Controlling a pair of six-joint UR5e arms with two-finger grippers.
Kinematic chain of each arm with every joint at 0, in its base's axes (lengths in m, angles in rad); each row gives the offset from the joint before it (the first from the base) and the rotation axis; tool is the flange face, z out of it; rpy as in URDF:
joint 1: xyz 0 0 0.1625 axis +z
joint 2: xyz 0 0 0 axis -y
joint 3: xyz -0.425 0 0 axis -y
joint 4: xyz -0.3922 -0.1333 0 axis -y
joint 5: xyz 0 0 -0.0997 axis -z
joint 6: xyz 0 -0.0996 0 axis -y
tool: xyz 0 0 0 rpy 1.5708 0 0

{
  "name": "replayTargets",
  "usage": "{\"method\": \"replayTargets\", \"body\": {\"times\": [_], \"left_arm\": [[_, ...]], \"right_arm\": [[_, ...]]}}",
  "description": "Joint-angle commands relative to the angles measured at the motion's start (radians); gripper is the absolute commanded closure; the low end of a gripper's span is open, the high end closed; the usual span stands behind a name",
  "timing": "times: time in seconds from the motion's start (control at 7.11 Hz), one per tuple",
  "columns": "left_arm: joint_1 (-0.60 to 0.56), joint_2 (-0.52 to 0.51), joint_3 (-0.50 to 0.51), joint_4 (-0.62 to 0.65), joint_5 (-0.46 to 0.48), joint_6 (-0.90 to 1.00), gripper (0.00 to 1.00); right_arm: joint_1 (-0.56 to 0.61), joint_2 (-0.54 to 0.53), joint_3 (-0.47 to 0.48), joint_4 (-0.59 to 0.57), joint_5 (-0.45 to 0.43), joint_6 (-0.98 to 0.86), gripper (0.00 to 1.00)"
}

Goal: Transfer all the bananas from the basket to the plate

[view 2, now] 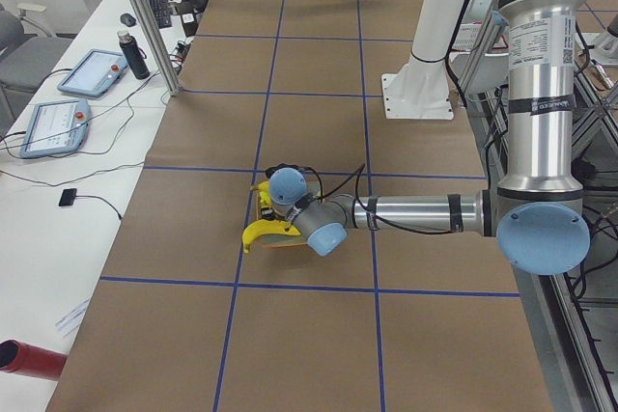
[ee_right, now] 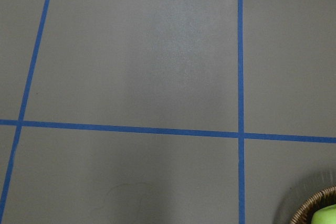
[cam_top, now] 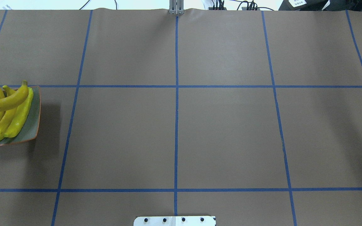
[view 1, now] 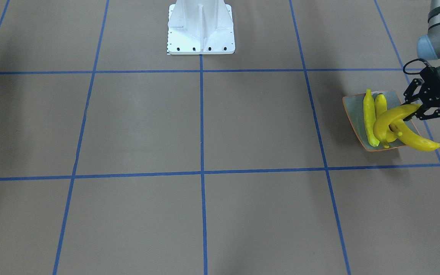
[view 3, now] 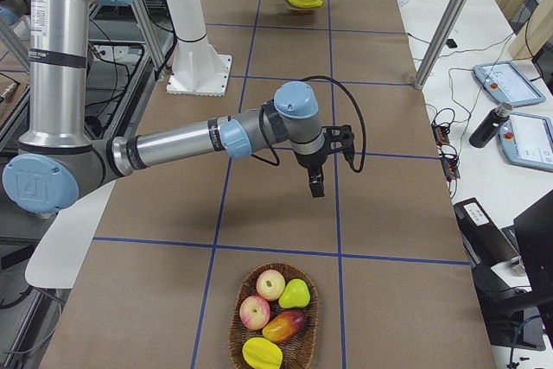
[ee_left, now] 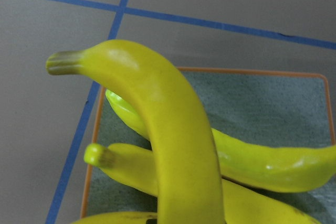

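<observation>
The grey-green plate (view 1: 353, 110) with an orange rim sits near the table's end on my left side. Three yellow bananas (view 1: 369, 116) lie on it, and one of them (view 1: 414, 139) sticks out over the rim. My left gripper (view 1: 415, 110) is opening around the end of another banana (view 1: 390, 116), which lies low across the others; the left wrist view shows this banana (ee_left: 173, 145) over the plate (ee_left: 273, 98). The wicker basket (view 3: 272, 317) holds other fruit at the opposite end. My right gripper (view 3: 316, 186) hangs above the table near the basket; it is open.
The white robot base (view 1: 201, 28) stands at the table's middle edge. Blue tape lines grid the brown table. A side bench holds tablets (view 3: 503, 84) and a bottle (view 3: 481, 124). The basket's rim (ee_right: 315, 211) shows at the right wrist view's corner.
</observation>
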State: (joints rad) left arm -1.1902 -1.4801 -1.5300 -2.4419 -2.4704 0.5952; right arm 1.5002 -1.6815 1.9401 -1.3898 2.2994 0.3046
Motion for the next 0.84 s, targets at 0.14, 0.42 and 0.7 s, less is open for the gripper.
{"method": "replayTargets", "body": {"times": [0.14, 0.42, 0.7], "left_arm": [[0.001, 0.0, -0.002, 0.004, -0.007, -0.003, 0.01], [-0.037, -0.058, -0.009, 0.045, -0.002, -0.074, 0.01], [-0.156, -0.161, -0.021, 0.297, 0.001, -0.172, 0.01]], "right_arm": [[0.005, -0.007, 0.0, 0.003, 0.0, -0.001, 0.0], [0.012, -0.009, -0.009, -0.001, 0.0, -0.002, 0.0], [0.018, -0.009, -0.035, -0.005, 0.0, -0.012, 0.0]]}}
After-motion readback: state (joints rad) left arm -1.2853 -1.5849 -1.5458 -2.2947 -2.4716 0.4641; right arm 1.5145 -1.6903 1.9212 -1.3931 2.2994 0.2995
